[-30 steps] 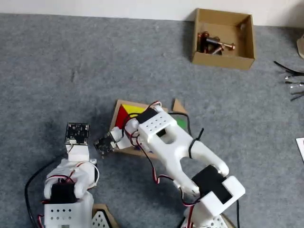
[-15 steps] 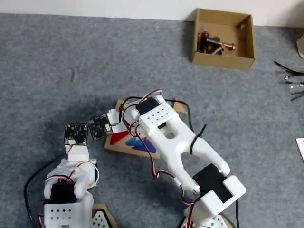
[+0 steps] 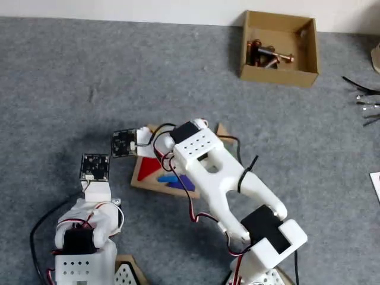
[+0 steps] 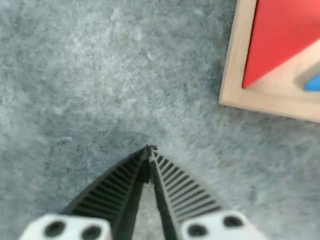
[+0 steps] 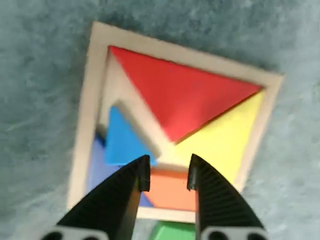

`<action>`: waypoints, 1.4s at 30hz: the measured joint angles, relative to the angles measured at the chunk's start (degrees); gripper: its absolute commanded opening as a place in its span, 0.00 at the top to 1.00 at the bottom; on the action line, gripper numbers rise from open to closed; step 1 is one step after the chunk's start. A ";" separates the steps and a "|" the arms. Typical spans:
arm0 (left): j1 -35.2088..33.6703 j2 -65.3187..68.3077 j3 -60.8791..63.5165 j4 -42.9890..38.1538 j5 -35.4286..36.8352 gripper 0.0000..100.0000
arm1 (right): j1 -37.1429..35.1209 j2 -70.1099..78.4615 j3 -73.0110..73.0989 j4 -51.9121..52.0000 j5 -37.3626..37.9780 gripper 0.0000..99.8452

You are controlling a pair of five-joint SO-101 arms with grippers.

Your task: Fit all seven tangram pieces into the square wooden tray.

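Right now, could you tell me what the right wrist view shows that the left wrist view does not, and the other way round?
The right wrist view adds the yellow triangle and orange piece in the tray, a green piece past the orange one, and the open right gripper above them. The left wrist view adds the shut left gripper over grey carpet beside the tray's corner. Both share the tray, the red triangle and a blue piece inside it.
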 measured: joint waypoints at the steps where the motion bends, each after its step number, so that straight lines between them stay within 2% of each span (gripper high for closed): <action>1: 0.00 0.00 0.00 0.00 0.00 0.99 | 0.00 0.00 0.00 1.14 -0.44 0.88; 12: 0.00 0.00 0.00 0.00 0.00 0.99 | -2.02 0.00 0.00 10.02 -1.49 0.88; 21: 0.00 0.00 0.00 0.00 0.26 0.99 | -5.27 0.00 0.00 10.73 -1.67 0.88; 30: 0.00 0.00 0.00 0.00 0.18 0.99 | -6.15 0.00 7.56 -3.08 -1.58 0.88; 39: 0.00 0.00 0.00 0.00 0.09 0.99 | -5.36 0.00 9.05 -4.57 -1.58 0.88; 42: 0.00 0.00 0.00 0.00 0.09 0.99 | -3.69 0.00 9.58 -4.66 1.23 0.88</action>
